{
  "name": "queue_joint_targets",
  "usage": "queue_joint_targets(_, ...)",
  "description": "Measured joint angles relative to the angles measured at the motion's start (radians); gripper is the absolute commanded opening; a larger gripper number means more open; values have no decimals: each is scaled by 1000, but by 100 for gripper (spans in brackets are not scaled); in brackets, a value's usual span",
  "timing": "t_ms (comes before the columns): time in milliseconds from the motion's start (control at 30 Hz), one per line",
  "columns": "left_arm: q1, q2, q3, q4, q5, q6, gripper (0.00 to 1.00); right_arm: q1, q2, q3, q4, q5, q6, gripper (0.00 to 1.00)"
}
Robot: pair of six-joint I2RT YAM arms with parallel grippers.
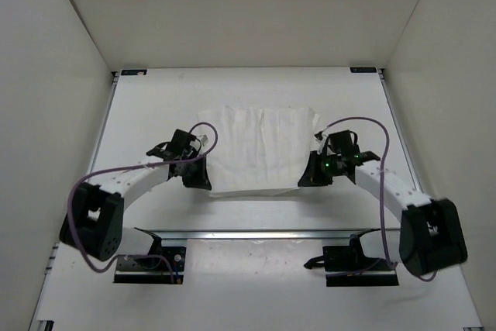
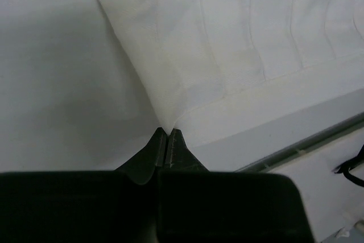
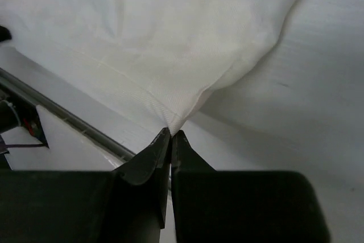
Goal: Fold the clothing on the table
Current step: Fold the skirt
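While in left gripper [image 2: 166,131], clothing [image 1: 263,149] white

Plain white walls [image 1: 232,5] are boxing in the space on three sides, and soft, even light is washing over them.

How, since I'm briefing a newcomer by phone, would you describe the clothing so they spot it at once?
Start at the white table. At its middle lies the clothing, a creased white rectangle of fabric. It is the only soft thing there, its near corners pinched by the left end effector and the right end effector.
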Motion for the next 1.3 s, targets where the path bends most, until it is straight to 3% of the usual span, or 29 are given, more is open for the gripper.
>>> queue_joint_targets(167, -35, -180, -42, -24, -5, 0, 0, 2, -248, -79, -19, -16, 29, 0)
queue_joint_targets(533, -58, -471, -102, -164, 44, -32, 0, -26, -549, -105, -249, -109, 55, 0)
queue_joint_targets(800, -11, -633, 81, -286, 97, -66, 0, -53, -784, 35, -387, -178, 16, 0)
queue_joint_targets(1000, 39, -548, 166, -256, 130, -56, 0, -79, -727, 59, -366, -180, 3, 0)
queue_joint_targets(1300, 151, -208, 116, 15, 192, -93, 0, -258, -355, -26, 4, -272, 46, 0)
